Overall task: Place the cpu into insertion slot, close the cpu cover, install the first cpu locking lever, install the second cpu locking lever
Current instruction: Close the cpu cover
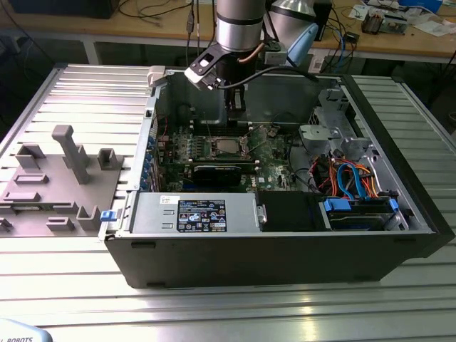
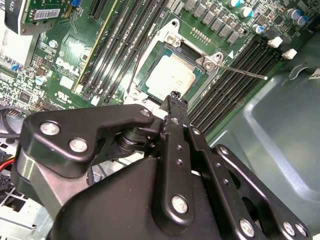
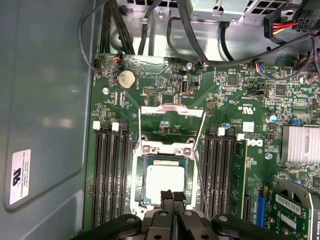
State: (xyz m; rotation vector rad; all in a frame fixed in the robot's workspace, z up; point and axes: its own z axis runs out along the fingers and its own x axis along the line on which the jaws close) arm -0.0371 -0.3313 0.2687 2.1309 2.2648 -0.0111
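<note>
Right, starting at the exterior view's left: grey holder block [image 1: 53, 178] sitting on the ribbed metal table [image 1: 214, 313], well apart from the action. Across to the middle: open computer case [image 1: 285, 256], arm [image 1: 239, 28] reaching down into it over the green motherboard [image 1: 206, 153]. Switching to the first wrist view: gripper [image 3: 172, 196] with fingertips [image 3: 166, 196] pressed together, clamping nothing, poised at the near edge of the chip [image 3: 164, 181]. Lies pale face up in the socket [image 3: 142, 175], level as far as can be judged. Cover [image 3: 172, 111] flipped back off the socket, not yet closed; thin locking lever [image 2: 245, 71] sticking out free over the memory slots [image 2: 220, 92] in the second wrist view. Reads as the seating step, nearly finished. Keep any touch light and straight down, avoid dragging sideways across that face, confirm a flush fit inside the rim, steer clear of the lever. Further right in the exterior view: drive cage [image 1: 331, 128] and orange and blue cables [image 1: 353, 174], crowding that side of the case. Underneath, shiny slatted metal, flat and firm; behind, wooden workbench [image 1: 399, 43] littered with wires
</note>
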